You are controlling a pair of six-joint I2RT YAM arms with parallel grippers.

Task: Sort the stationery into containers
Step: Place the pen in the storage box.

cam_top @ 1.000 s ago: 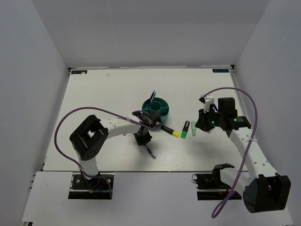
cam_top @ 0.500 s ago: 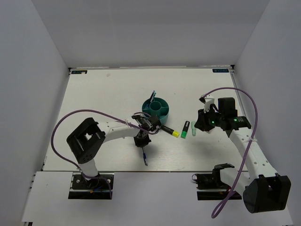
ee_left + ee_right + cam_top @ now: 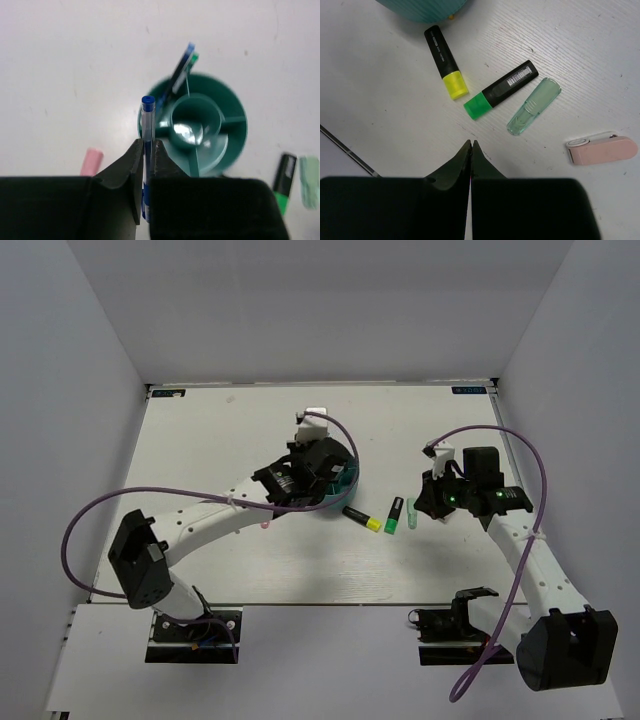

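Nearest, a pink marker (image 3: pixel 91 161) lies left of centre on the counter (image 3: pixel 200 440). Right of centre, the right hand (image 3: pixel 471 150) hovers clenched on nothing above a row of items. These are a black marker with yellow cap (image 3: pixel 445 62), a black marker with green cap (image 3: pixel 502 90), a pale green marker (image 3: pixel 534 106) and a second pink piece (image 3: pixel 602 149) toward the right edge. Farther back, mid-counter, the left hand (image 3: pixel 145 155) grasps a thin blue pen (image 3: pixel 148 117) above the teal organizer (image 3: pixel 232 145). The pen's end shows against the organizer's left rim. Two pens (image 3: pixel 182 70) lean out over its far rim.
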